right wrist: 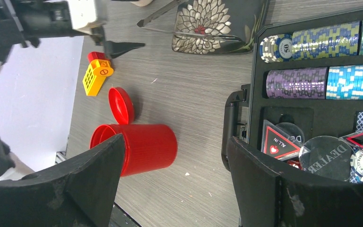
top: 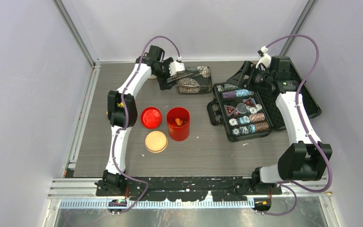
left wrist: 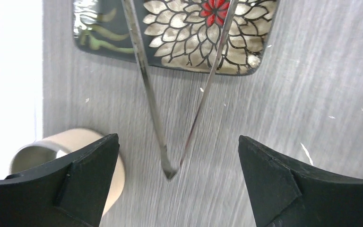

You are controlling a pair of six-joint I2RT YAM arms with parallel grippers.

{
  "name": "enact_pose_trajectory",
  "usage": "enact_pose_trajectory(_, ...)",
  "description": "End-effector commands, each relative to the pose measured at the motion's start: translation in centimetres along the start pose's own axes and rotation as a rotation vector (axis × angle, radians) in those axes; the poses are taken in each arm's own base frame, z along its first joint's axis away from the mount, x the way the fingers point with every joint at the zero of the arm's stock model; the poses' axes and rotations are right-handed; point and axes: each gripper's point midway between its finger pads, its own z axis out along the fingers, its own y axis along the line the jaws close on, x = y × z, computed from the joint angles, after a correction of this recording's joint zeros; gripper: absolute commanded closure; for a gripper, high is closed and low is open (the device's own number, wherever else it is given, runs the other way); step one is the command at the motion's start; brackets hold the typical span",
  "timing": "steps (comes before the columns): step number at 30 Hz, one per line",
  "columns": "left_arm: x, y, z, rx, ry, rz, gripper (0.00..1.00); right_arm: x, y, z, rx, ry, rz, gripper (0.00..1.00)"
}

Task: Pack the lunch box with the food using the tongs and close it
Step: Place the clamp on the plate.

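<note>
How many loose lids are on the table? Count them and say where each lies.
2. The red lid lies just left of the red canister. The beige lid lies nearer the arms, at the canister's front left. Others could be hidden behind the arms.

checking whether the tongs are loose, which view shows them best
The left wrist view: the tongs sit centre frame, joined end lying between the fingers of the open left pincer, arms running over the flowered tray. The right wrist view shows them small at its top edge; the top view barely shows them.
</note>
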Motion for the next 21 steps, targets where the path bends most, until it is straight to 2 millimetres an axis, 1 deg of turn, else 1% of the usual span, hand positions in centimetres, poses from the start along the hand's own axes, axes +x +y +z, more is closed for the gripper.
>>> enact_pose_trajectory(1,-4.2,0.4,-8.2,-0.072,-0.049,0.019,0.0,-2.1,2.3,-1.8,-0.044,-0.078,-0.073,0.17)
enact_pose_trajectory(2,-4.1,0.1,-9.2,-0.074,-0.047,0.007,0.0,-2.1,2.4,-1.8,-0.047,-0.078,-0.073,0.16)
enact_pose_trajectory(5,-3.8,0.1,-12.6,-0.112,-0.064,-0.077,0.0,-2.0,2.3,-1.7,-0.048,-0.075,-0.057,0.16)
enact_pose_trajectory(7,-3.4,-0.7,-14.9,-0.105,-0.073,-0.137,0.0,-1.9,2.4,-1.6,-0.055,-0.075,-0.05,0.17)
enact_pose_trajectory(9,-2.7,-2.2,-16.9,-0.077,-0.074,-0.188,0.0,-1.9,2.6,-1.5,-0.063,-0.073,-0.049,0.16)
enact_pose_trajectory(11,-1.7,-4.3,-18.5,-0.033,-0.064,-0.231,0.02,-1.8,2.8,-1.3,-0.07,-0.068,-0.051,0.17)
enact_pose_trajectory(14,0.1,-7.9,-19.9,0.04,-0.044,-0.305,0.09,-1.7,3.2,-0.8,-0.084,-0.054,-0.062,0.17)
enact_pose_trajectory(15,0.5,-8.9,-20.5,0.05,-0.046,-0.323,0.12,-1.7,3.5,-0.5,-0.092,-0.049,-0.07,0.16)
enact_pose_trajectory(16,1.0,-9.8,-20.7,0.059,-0.043,-0.34,0.14,-1.7,3.7,-0.3,-0.096,-0.045,-0.075,0.17)
enact_pose_trajectory(17,1.5,-10.7,-20.7,0.063,-0.036,-0.352,0.16,-1.7,3.8,-0.1,-0.1,-0.04,-0.079,0.16)
enact_pose_trajectory(18,2.5,-11.8,-20.2,0.074,-0.021,-0.37,0.18,-1.9,3.8,0.1,-0.102,-0.038,-0.083,0.16)
enact_pose_trajectory(19,3.0,-12.3,-20.2,0.065,-0.013,-0.375,0.19,-2.1,3.8,0.3,-0.103,-0.039,-0.086,0.17)
enact_pose_trajectory(20,3.5,-12.8,-19.9,0.063,-0.006,-0.379,0.2,-1.7,4.7,0.8,-0.123,-0.021,-0.1,0.17)
enact_pose_trajectory(21,4.0,-13.0,-19.6,0.05,0.001,-0.382,0.21,-1.6,5.1,1.0,-0.132,-0.016,-0.109,0.16)
